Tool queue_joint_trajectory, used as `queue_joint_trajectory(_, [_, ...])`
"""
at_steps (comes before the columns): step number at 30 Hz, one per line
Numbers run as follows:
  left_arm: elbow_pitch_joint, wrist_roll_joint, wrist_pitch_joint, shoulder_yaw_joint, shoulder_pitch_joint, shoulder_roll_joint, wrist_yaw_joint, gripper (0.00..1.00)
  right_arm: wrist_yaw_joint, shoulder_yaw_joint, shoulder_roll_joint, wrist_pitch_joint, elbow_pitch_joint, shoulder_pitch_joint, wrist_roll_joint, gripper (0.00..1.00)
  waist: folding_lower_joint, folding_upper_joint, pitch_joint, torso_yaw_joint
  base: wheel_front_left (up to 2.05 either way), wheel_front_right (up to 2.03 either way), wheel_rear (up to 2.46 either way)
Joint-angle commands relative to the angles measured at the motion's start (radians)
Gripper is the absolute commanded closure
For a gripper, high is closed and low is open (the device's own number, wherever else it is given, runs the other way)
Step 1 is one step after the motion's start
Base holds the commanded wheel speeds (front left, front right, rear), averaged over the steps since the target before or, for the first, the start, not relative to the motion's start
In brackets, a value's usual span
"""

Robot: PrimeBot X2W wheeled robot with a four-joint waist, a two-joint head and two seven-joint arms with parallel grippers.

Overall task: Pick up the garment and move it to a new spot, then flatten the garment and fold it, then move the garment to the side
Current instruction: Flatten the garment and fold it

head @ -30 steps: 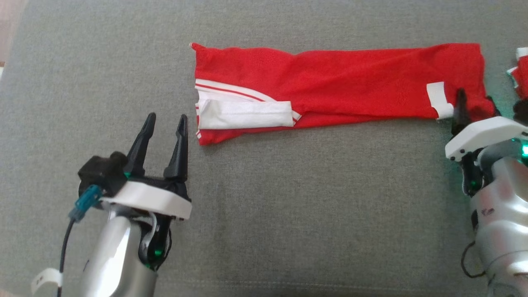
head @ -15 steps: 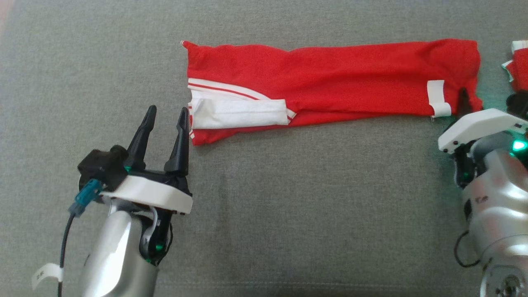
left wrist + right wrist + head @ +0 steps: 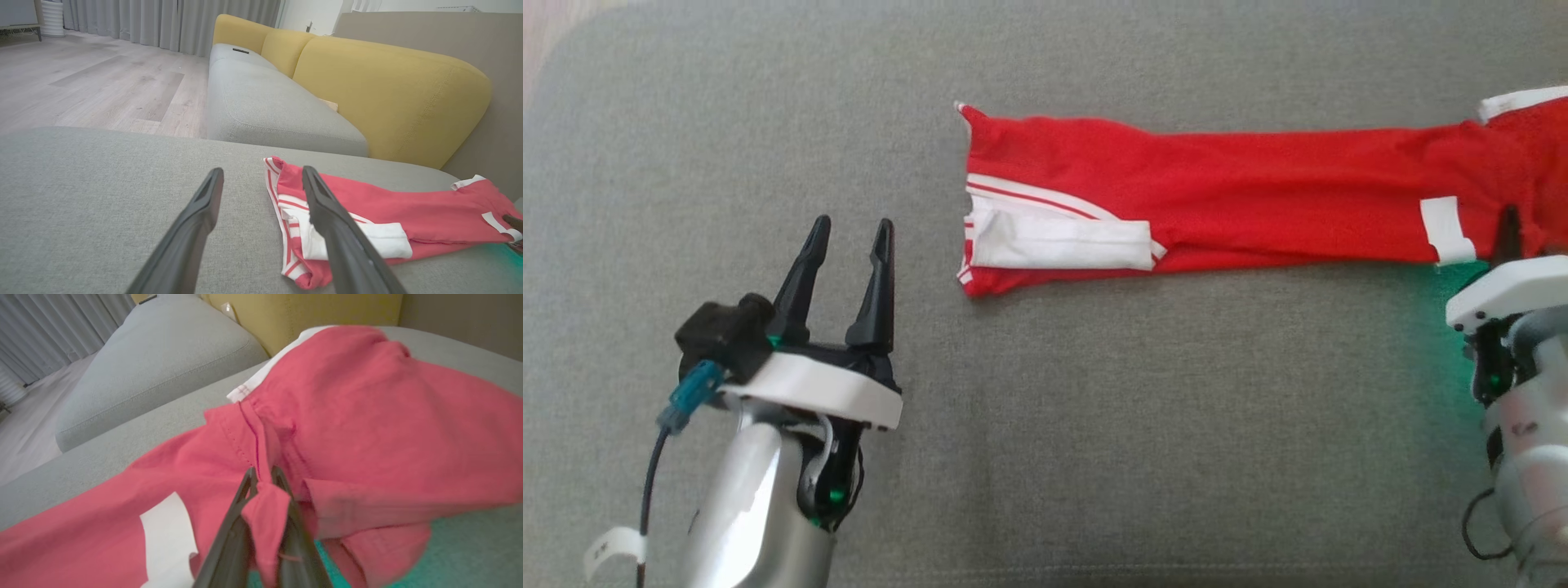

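The red garment (image 3: pixel 1258 196) with white trim lies stretched out lengthwise on the grey cushion (image 3: pixel 1094 425). Its left end, with a folded white band, is a short way right of my left gripper (image 3: pixel 849 224), which stands open with nothing between its fingers. The left wrist view has the garment (image 3: pixel 408 208) to the right of the left gripper (image 3: pixel 261 173). My right gripper (image 3: pixel 1509 220) is at the garment's right end. The right wrist view shows my right gripper (image 3: pixel 263 473) shut on a pinched fold of the red garment (image 3: pixel 367 416), with bunched cloth beyond it.
A second grey seat (image 3: pixel 269 106) with yellow back cushions (image 3: pixel 388 94) stands beyond the cushion's far edge. Wooden floor (image 3: pixel 94 81) and curtains (image 3: pixel 163 20) lie to the left. The cushion's front half is bare grey fabric.
My right gripper has shut on the garment's right end. The garment now lies further right of my left gripper, which stays open. The head view has also shifted.
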Motion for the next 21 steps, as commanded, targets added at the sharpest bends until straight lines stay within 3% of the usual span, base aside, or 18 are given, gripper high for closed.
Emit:
queue_joint_trajectory(1, [-0.025,-0.008,-0.005,0.034,0.005,0.008,-0.006,0.00,-0.001,0.023,-0.004,-0.018,-0.045,0.002,0.014,1.00,0.0000,0.0000,-0.020,-0.009,0.00,0.00,0.00])
queue_joint_trajectory(11, [-0.018,-0.022,-0.005,0.016,0.034,0.008,-0.006,0.00,-0.001,0.129,0.085,-0.015,-0.174,0.036,0.052,1.00,0.0000,0.0000,-0.098,0.001,0.00,0.00,0.00])
queue_joint_trajectory(21, [-0.016,-0.035,-0.005,0.000,0.077,0.008,-0.006,0.00,-0.001,0.325,0.174,0.066,-0.349,0.098,0.128,1.00,0.0000,0.0000,-0.152,0.055,0.00,0.00,0.00])
